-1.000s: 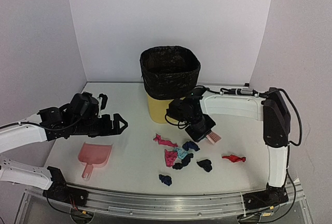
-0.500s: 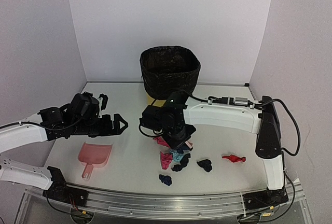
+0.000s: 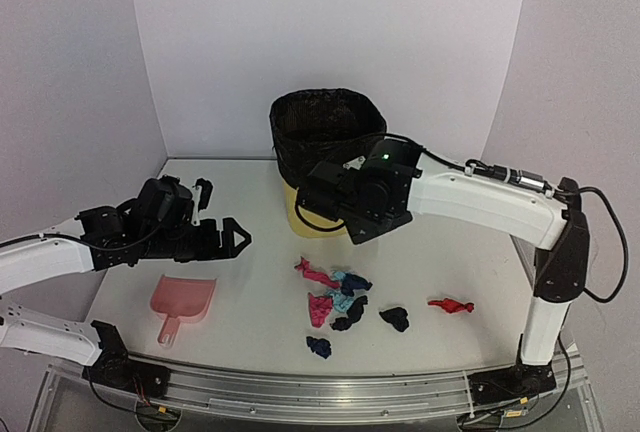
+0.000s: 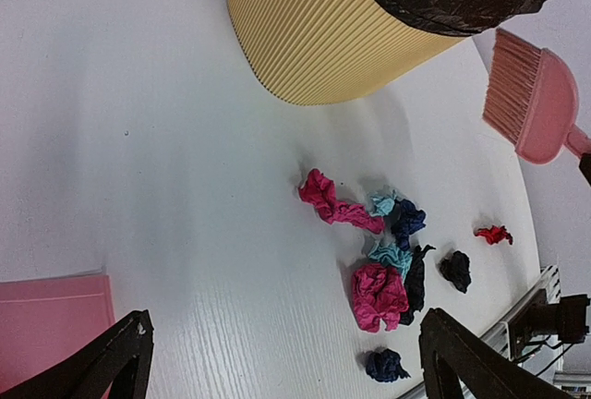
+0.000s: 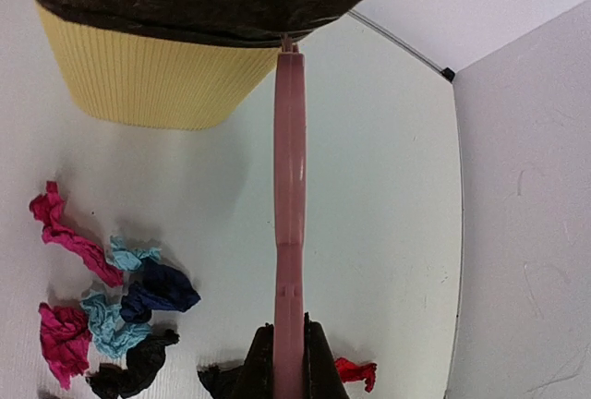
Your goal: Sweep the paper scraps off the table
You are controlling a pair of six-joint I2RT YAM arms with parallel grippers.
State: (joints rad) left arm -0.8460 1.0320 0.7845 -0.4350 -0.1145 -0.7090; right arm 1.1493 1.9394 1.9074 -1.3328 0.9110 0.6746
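Several paper scraps [image 3: 338,297] in pink, light blue, navy and black lie bunched on the white table [image 3: 250,282] in front of the bin. A black scrap [image 3: 394,318], a red scrap [image 3: 450,305] and a navy scrap [image 3: 319,347] lie apart from the bunch. The bunch also shows in the left wrist view [image 4: 388,256] and the right wrist view [image 5: 111,307]. My right gripper [image 5: 289,362] is shut on the pink brush handle [image 5: 289,214] and held raised beside the bin. The brush head [image 4: 531,94] hangs in the air. My left gripper [image 4: 286,371] is open and empty, left of the scraps.
A yellow ribbed bin [image 3: 327,152] with a black liner stands at the back centre. A pink dustpan [image 3: 183,302] lies at the front left, below my left gripper [image 3: 232,239]. A metal rail [image 3: 320,392] runs along the front edge. White walls stand around.
My right arm has swept the brush leftward through the scraps, bunching them, then lifted it up beside the bin. My left arm has hardly moved.
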